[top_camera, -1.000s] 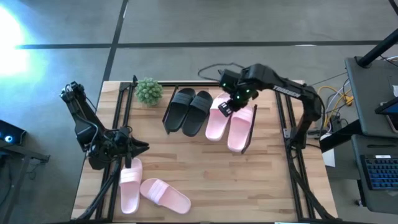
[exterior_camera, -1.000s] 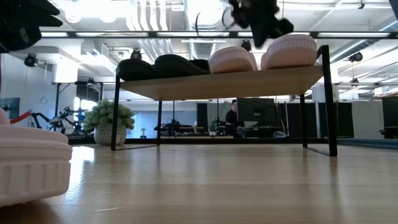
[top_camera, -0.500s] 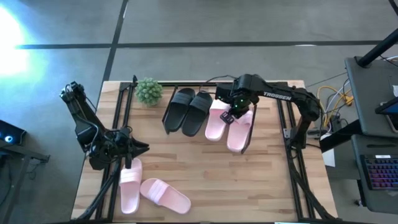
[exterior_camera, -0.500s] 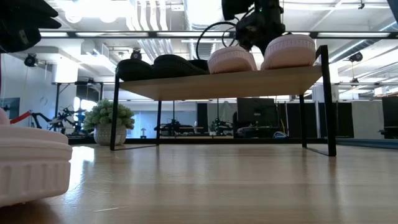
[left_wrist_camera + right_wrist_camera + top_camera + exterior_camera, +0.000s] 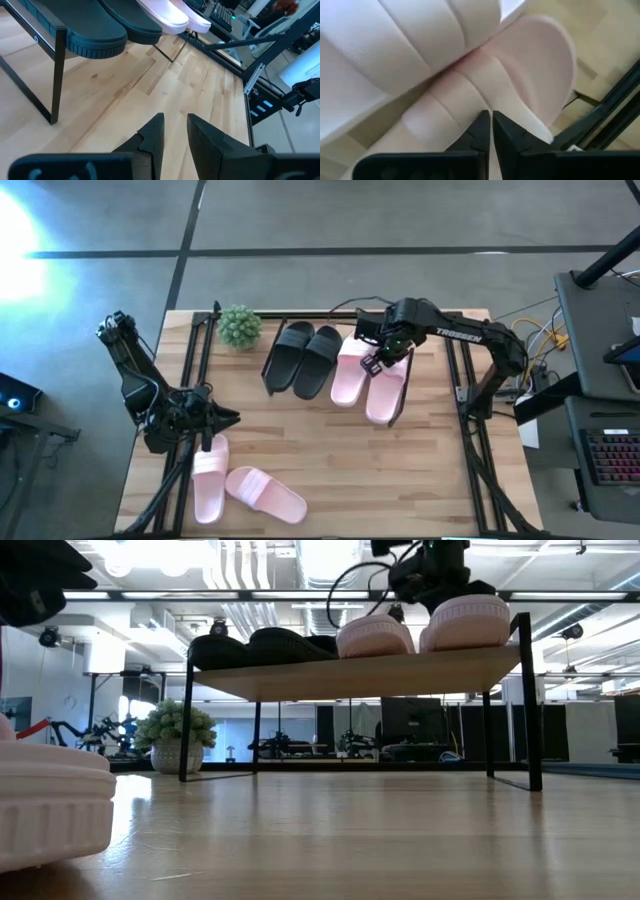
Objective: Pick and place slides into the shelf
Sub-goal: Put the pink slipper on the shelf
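Up on the shelf (image 5: pixel 360 673), the right gripper (image 5: pixel 378 360) (fingers pressed together, gripping nothing) reaches over two pink slides (image 5: pixel 368 376) beside the black pair (image 5: pixel 303 357). The left gripper (image 5: pixel 222 418), jaws slightly apart, hangs beside two more pink slides (image 5: pixel 235 485) lying on the table (image 5: pixel 380 480).

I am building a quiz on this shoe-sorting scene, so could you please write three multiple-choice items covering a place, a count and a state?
1. Where is the small potted green plant?
A. beside the low wooden-topped black-legged shelf
B. on the shelf
C. on the floor

2. How many pale pink wide-strap slide sandals lie on the butcher-block tabletop, off the shelf?
A. none
B. two
C. four

3. The right claw is:
A. wide open
B. shut
C. holding a black sandal

Answers: A, the plant stands at the shelf's end; B, a pair lies near the left claw; C is wrong, B: its fingers meet above the shelved pink sandals.
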You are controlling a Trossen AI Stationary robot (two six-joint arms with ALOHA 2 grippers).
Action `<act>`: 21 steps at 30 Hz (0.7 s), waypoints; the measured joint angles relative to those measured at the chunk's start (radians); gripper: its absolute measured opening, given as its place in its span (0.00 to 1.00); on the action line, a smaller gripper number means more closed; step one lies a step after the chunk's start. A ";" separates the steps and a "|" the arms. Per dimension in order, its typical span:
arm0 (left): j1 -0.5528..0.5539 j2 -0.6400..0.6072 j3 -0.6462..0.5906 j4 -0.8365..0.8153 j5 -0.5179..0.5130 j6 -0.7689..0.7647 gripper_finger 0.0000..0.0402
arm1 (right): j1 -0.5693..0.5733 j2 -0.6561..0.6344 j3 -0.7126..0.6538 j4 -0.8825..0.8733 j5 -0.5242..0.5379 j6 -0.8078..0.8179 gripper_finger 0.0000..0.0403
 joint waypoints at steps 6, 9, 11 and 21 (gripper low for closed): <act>0.000 -0.001 -0.005 0.000 0.006 0.000 0.17 | 0.000 -0.023 0.090 0.033 0.112 0.044 0.03; 0.000 0.000 -0.004 -0.001 0.006 0.002 0.17 | -0.009 -0.014 0.132 0.073 0.116 0.035 0.03; 0.000 -0.003 -0.004 0.001 0.007 0.014 0.17 | -0.011 0.007 0.146 0.080 0.107 0.022 0.03; 0.000 -0.014 -0.001 0.007 0.008 0.018 0.17 | -0.013 0.105 0.086 0.065 0.076 -0.046 0.03</act>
